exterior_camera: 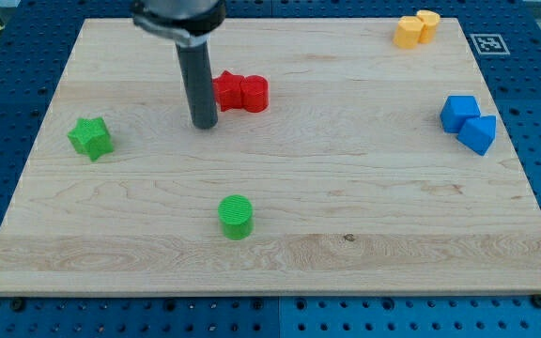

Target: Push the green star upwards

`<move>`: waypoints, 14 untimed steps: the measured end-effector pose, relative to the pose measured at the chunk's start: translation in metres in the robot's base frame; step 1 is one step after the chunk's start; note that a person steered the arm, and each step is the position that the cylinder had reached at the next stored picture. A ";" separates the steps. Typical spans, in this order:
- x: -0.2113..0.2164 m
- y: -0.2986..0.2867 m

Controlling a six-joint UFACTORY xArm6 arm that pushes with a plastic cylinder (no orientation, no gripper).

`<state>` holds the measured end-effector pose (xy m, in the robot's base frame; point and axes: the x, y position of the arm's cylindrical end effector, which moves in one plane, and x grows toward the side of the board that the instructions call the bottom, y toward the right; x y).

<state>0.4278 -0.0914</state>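
My tip is resting on the wooden board in its upper-left part, just to the view's left of the red block, close beside it, though whether the 2 are touching I cannot tell. The rod is standing upright and is ending in a plain dark end; there is no pincer on this arm, so nothing is being gripped or held. The green star is lying near the view's left edge of the board, well apart from my tip, to the tip's left and a little lower. The green cylinder is sitting in the lower middle of the board, well below my tip and apart from every other block. The red block is showing a lobed outline, with a star-like part at its left and a rounded part at its right. The blue block is lying near the view's right edge, looking like a cube and a triangular block joined together. The yellow block is sitting at the view's top right corner of the board, close to the top edge.
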 end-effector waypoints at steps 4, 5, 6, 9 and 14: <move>0.050 -0.122; 0.030 -0.107; 0.026 -0.107; 0.037 -0.141; 0.006 -0.134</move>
<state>0.4335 -0.2259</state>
